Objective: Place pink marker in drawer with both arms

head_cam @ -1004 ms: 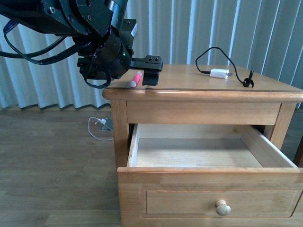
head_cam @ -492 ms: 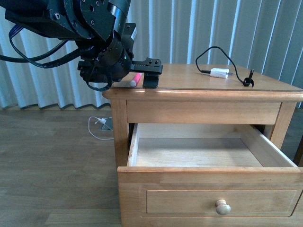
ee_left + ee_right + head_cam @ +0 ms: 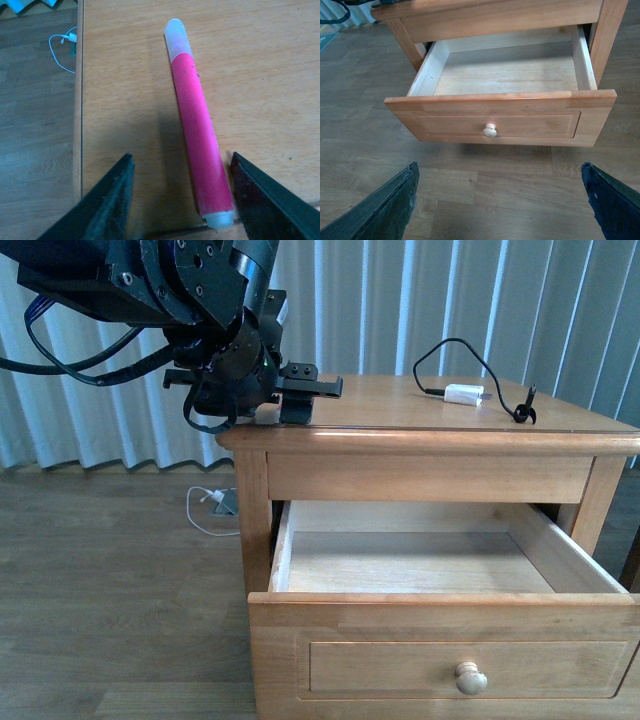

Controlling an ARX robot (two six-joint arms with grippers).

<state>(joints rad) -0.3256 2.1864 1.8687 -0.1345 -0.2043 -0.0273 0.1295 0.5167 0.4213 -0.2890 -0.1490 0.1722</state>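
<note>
**Front view.** My left gripper (image 3: 298,405) sits low over the front left corner of the nightstand top (image 3: 400,412). The pink marker lies on that corner but is hidden behind my fingers here. The drawer (image 3: 440,608) below stands pulled out, its floor bare. My right arm is out of view, so the left is the nearer arm. The white charger (image 3: 463,394) lies well apart, towards the back right.

**Left wrist view.** The jaws are spread, with nothing pinched. The pink marker (image 3: 197,145) rests flat on the wood (image 3: 125,75). Its near end lies between my fingers (image 3: 112,205), closer to one finger than the other. Its long axis runs nearly along my reach, slightly tilted, with the pale cap end pointing away from the wrist. I judge that closing here would pinch it across the barrel.

**Right wrist view.** My right gripper (image 3: 500,165) hangs wide open and holds nothing, facing the drawer (image 3: 445,124) from the front and above.

**Change.** One second ago the marker showed pink beside my left gripper in the front view. The gripper has since shifted over it and straddles it.
</note>
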